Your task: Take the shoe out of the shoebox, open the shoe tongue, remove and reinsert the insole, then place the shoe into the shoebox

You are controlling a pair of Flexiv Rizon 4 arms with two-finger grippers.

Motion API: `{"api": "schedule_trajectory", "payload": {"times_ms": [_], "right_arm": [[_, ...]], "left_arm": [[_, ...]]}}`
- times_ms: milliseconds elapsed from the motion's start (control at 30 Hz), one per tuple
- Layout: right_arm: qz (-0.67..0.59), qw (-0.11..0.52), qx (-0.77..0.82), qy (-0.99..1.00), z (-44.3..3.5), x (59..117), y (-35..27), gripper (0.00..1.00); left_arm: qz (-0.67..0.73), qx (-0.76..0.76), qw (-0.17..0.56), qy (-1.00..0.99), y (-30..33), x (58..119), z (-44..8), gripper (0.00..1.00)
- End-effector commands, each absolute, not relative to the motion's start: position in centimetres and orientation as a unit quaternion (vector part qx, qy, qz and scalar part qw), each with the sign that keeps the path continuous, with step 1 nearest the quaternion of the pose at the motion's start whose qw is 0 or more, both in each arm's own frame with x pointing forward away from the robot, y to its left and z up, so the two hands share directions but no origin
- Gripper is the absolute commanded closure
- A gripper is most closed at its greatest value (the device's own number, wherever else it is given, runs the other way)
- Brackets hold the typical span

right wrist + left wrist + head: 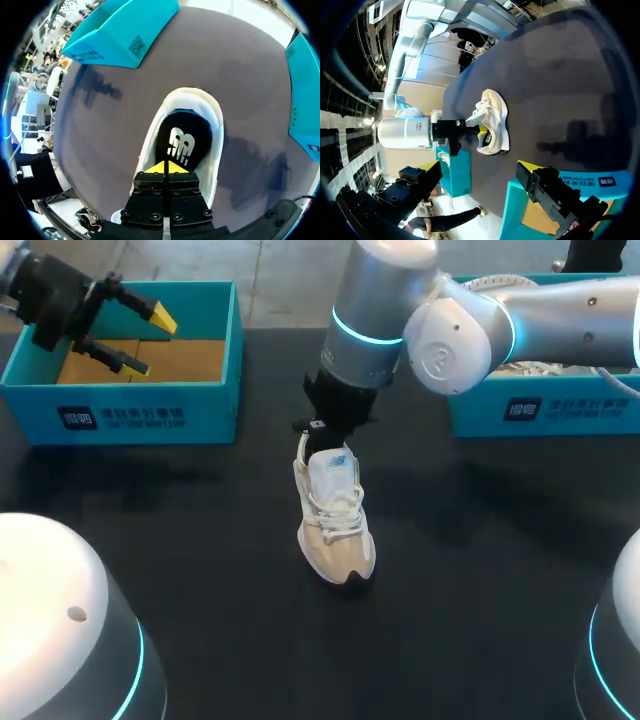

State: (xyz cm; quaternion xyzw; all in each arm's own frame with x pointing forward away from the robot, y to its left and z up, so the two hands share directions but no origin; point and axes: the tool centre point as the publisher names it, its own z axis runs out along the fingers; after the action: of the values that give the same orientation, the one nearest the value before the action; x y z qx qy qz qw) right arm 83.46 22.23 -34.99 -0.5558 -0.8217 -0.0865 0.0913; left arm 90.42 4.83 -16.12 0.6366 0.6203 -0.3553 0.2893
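Cream shoe (335,525): mesh with laces, upright mid-desk, open room all round.
Black insole (182,135): smooth, lying inside the shoe.
Desk (180,540): dark, matte.
Teal shoebox (150,415): cardboard, brown inside, at the far left edge.
Right claw (166,167): yellow tips pressed together, pointing down into the heel opening.
Left claw (148,340): fingers spread, tilted over the shoebox.

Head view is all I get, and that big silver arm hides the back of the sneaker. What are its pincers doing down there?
Observer: In the right wrist view, the right gripper has its yellow tips pressed together, right over the sneaker's opening.
Operator: Is there anything inside the shoe?
Observer: Yes, a dark insole with a white logo lies inside, just ahead of the tips.
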Motion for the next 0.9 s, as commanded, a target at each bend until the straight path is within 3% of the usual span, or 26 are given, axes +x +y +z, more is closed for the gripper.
{"api": "schedule_trajectory", "payload": {"times_ms": [33, 900], "right_arm": [[-0.077, 0.087, -0.561, -0.82, -35.2, 83.4, 22.2, 1.0], [-0.048, 0.061, -0.594, -0.8, -38.7, 83.1, 20.7, 1.0]], "left_arm": [[-0.346, 0.631, 0.298, 0.627, 5.9, 89.7, -15.8, 0.0], [-0.34, 0.633, 0.29, 0.632, 5.7, 90.7, -15.4, 0.0]]}}
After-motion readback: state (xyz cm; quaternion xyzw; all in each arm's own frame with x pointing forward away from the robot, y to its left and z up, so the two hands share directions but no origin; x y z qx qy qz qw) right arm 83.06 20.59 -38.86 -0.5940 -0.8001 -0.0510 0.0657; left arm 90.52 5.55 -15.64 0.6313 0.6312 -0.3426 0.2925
